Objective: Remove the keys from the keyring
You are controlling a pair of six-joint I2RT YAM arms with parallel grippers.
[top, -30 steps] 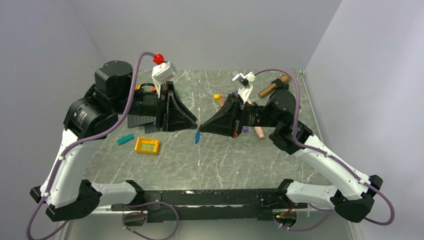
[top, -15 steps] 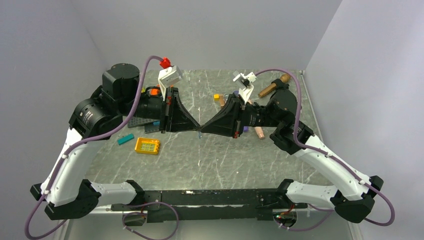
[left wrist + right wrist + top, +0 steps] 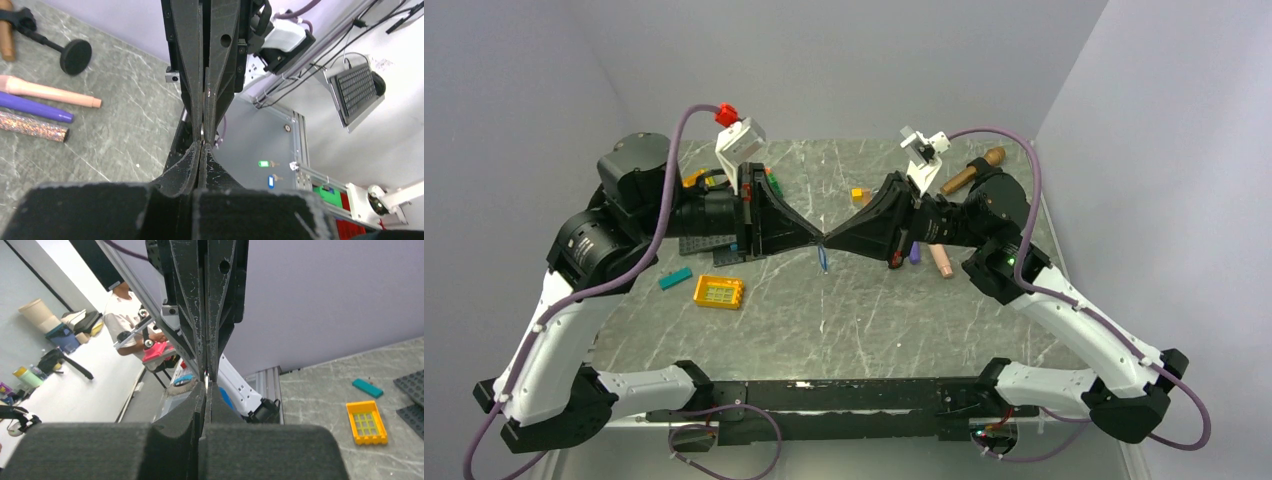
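Note:
My left gripper (image 3: pixel 817 238) and right gripper (image 3: pixel 831 240) meet tip to tip above the middle of the table, both shut. The keyring (image 3: pixel 824 259), a tiny blue loop, hangs just below where the tips meet. In the left wrist view my left gripper (image 3: pixel 202 145) is pressed shut against the right one's fingers (image 3: pixel 220 75). In the right wrist view a small metal glint (image 3: pixel 206 380) shows at the shut tips of my right gripper (image 3: pixel 206 386). The pads hide what each tip pinches. No keys can be made out on the ring.
An orange tray (image 3: pixel 718 292), a teal bar (image 3: pixel 675 278) and grey baseplates (image 3: pixel 704 243) lie at the left. Pens (image 3: pixel 941 262) and a wooden-handled tool (image 3: pixel 972 172) lie at the right. A green-tagged key (image 3: pixel 261 163) and a blue-tagged key (image 3: pixel 271 181) lie on a grey, metal-framed surface beyond the table.
My left gripper shut at the right gripper's tip. The blue loop, which hung lower from the right gripper alone, now hangs higher under both tips.

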